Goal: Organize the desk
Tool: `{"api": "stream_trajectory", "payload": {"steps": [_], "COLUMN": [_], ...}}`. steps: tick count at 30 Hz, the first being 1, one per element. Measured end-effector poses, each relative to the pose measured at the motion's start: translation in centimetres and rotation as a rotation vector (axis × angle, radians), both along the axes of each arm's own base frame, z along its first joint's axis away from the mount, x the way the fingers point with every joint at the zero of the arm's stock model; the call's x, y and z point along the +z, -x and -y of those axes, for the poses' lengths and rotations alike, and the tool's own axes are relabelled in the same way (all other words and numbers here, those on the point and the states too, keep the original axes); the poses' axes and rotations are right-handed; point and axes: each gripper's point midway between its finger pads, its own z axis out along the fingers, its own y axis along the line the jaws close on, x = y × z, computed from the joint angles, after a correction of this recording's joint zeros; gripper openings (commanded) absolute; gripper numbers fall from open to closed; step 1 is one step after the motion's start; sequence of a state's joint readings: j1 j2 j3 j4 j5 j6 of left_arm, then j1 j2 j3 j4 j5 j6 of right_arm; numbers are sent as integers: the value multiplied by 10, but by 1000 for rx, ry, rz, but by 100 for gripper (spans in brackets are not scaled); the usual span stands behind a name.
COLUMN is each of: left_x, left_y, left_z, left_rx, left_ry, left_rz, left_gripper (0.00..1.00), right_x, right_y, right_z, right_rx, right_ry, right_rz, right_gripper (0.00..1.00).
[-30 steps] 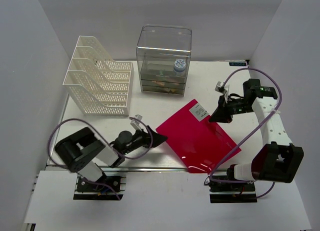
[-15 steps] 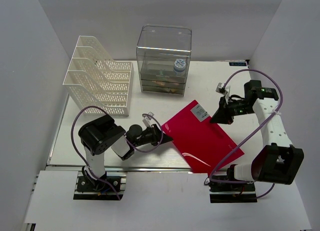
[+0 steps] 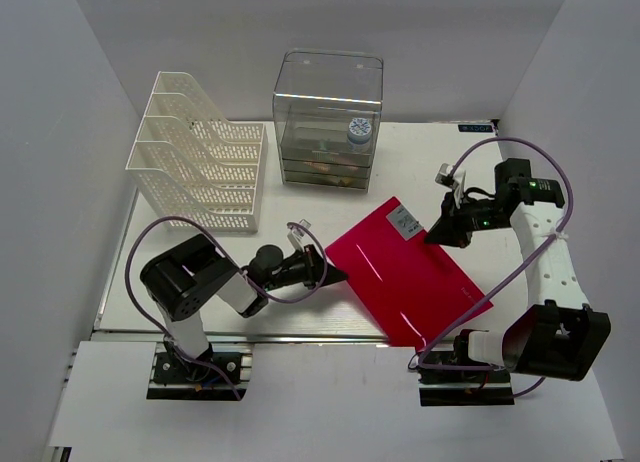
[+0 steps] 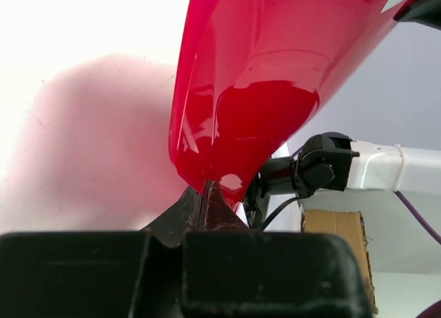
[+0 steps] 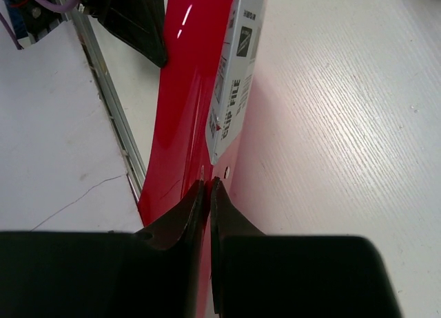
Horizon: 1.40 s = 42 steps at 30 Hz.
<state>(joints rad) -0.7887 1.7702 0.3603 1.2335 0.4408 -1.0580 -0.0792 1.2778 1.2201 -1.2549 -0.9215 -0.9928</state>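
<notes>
A glossy red clip file point(image 3: 410, 272) with a white label point(image 3: 404, 221) hangs tilted over the white desk point(image 3: 200, 282), held at two opposite edges. My left gripper point(image 3: 335, 275) is shut on its left edge; in the left wrist view the red sheet point(image 4: 255, 84) rises from the pinched jaws of my left gripper point(image 4: 204, 188). My right gripper point(image 3: 438, 232) is shut on the far right edge beside the label; in the right wrist view the file point(image 5: 186, 111) runs away from the closed jaws of my right gripper point(image 5: 207, 184).
A white mesh file rack point(image 3: 200, 167) stands at the back left. A clear plastic drawer box point(image 3: 328, 120) with small items inside stands at the back centre. The metal rail point(image 3: 250, 334) runs along the front edge. White walls close in both sides.
My left gripper moved right to the file's left edge and shut on it. The file shifted slightly right and lifted at its edges; my right gripper kept its hold and rose a little.
</notes>
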Motion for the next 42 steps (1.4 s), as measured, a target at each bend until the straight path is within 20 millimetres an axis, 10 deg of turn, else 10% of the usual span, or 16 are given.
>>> {"api": "stream_trajectory", "payload": {"steps": [2,6,10,13,22,26,30,36,42], "left_x": [1,9,22,29,56,59,69,115,185], "left_y": [2,2,2,-1,-8,-5,0,19,39], "left_z": [-2,-2,1,3,14,14,14,8,-2], "left_rx": [-1,-4,0,13,-4,-22,-45,-121,-186], "left_ry": [-1,10,40,58,120,126,140,218,324], "left_rz": [10,43,99,131,201,213,230,361,641], "left_gripper": [1,54,72,70,0,0,0,0,0], "right_x": [1,6,13,16,18,18,18,20,22], "right_y": [0,-2,3,6,6,6,4,-2,-5], "right_z": [0,-2,-10,-14,-13,-13,-12,-13,-16], "right_rx": [-3,-7,8,13,6,5,-4,-23,-25], "right_ry": [-2,-14,-63,-83,-86,-86,-82,-88,-104], "right_rz": [-1,3,-13,-29,-34,-30,-28,-28,-31], "right_gripper": [0,0,0,0,0,5,54,89,89]}}
